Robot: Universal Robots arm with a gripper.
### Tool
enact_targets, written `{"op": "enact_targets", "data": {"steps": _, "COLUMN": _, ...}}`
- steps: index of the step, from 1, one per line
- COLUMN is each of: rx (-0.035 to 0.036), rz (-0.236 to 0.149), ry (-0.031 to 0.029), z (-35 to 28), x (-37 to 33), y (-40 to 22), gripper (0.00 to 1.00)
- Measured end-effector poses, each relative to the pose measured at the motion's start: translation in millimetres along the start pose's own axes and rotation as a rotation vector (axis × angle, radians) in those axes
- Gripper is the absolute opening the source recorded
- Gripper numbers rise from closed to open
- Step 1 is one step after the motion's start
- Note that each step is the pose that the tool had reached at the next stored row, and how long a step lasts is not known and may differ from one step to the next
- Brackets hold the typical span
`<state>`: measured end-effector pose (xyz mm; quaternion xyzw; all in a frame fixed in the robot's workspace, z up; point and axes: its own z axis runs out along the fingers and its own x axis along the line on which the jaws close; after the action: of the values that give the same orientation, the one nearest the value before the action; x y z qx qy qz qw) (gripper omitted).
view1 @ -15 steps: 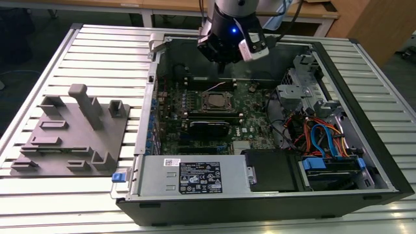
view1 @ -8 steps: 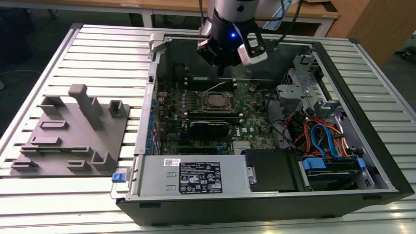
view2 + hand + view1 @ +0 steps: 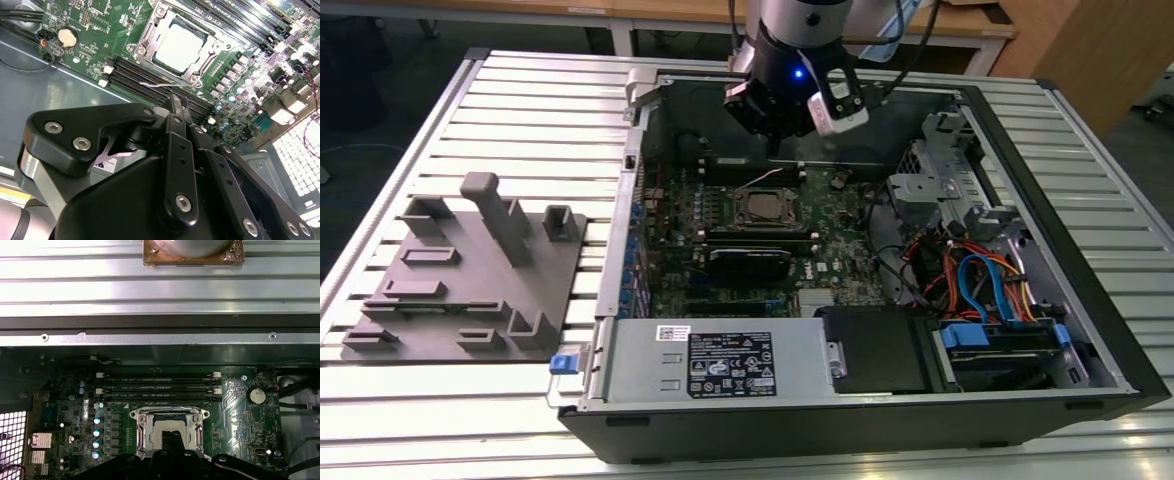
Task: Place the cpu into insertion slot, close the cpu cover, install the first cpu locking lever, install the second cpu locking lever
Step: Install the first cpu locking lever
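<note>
The cpu [image 3: 179,44], a pale silver square, lies in the insertion slot [image 3: 765,208] on the green motherboard. The cpu cover [image 3: 145,32] is down around it as a silver frame, also seen in the first wrist view as the cover [image 3: 141,432]. A thin silvery locking lever [image 3: 155,85] slants up from the socket's edge over the memory slots. My gripper [image 3: 175,102] hangs above the board near that edge, fingers together and holding nothing. In the exterior view the gripper [image 3: 774,145] is over the back of the open case, apart from the socket. Its dark tip [image 3: 172,440] hides part of the socket.
Black memory slots [image 3: 157,385] lie next to the socket, and a coin battery [image 3: 66,36] sits nearby. The case's metal walls [image 3: 640,150] ring the board. A drive cage and cables [image 3: 981,280] fill the exterior view's right, a power supply [image 3: 720,360] the front. A grey fixture tray [image 3: 460,275] lies outside.
</note>
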<state>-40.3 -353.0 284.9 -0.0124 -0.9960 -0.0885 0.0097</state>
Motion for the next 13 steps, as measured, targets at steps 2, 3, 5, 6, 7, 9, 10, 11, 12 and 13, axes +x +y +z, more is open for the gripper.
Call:
{"op": "enact_targets", "data": {"steps": 2, "rx": 0.0000, "rz": 0.000, "ry": 0.0000, "z": 0.1, "x": 0.0, "y": 0.0, "gripper": 0.11}}
{"op": "enact_targets", "data": {"steps": 3, "rx": -0.0001, "rz": 0.000, "ry": 0.0000, "z": 0.1, "x": 0.0, "y": 0.0, "gripper": 0.11}}
{"op": "enact_targets", "data": {"steps": 5, "rx": -0.0001, "rz": 0.000, "ry": 0.0000, "z": 0.1, "x": 0.0, "y": 0.0, "gripper": 0.11}}
{"op": "enact_targets", "data": {"steps": 6, "rx": -0.0002, "rz": 0.000, "ry": -0.0005, "z": 0.3, "x": 0.0, "y": -0.1, "gripper": 0.11}}
{"op": "enact_targets", "data": {"steps": 7, "rx": -0.0007, "rz": 0.000, "ry": -0.0016, "z": 0.9, "x": 0.0, "y": -0.1, "gripper": 0.11}}
{"op": "enact_targets", "data": {"steps": 9, "rx": -0.0022, "rz": 0.000, "ry": -0.0019, "z": 2.8, "x": 0.0, "y": -0.5, "gripper": 0.11}}
{"op": "enact_targets", "data": {"steps": 10, "rx": -0.0050, "rz": 0.000, "ry": -0.0018, "z": 4.3, "x": 0.0, "y": -0.8, "gripper": 0.11}}
{"op": "enact_targets", "data": {"steps": 11, "rx": -0.0080, "rz": 0.000, "ry": -0.0017, "z": 5.9, "x": 0.0, "y": -1.0, "gripper": 0.11}}
{"op": "enact_targets", "data": {"steps": 12, "rx": -0.0100, "rz": 0.000, "ry": -0.0017, "z": 7.8, "x": 0.0, "y": -1.4, "gripper": 0.11}}
{"op": "enact_targets", "data": {"steps": 13, "rx": -0.0105, "rz": 0.000, "ry": -0.0017, "z": 9.6, "x": -0.1, "y": -1.7, "gripper": 0.11}}
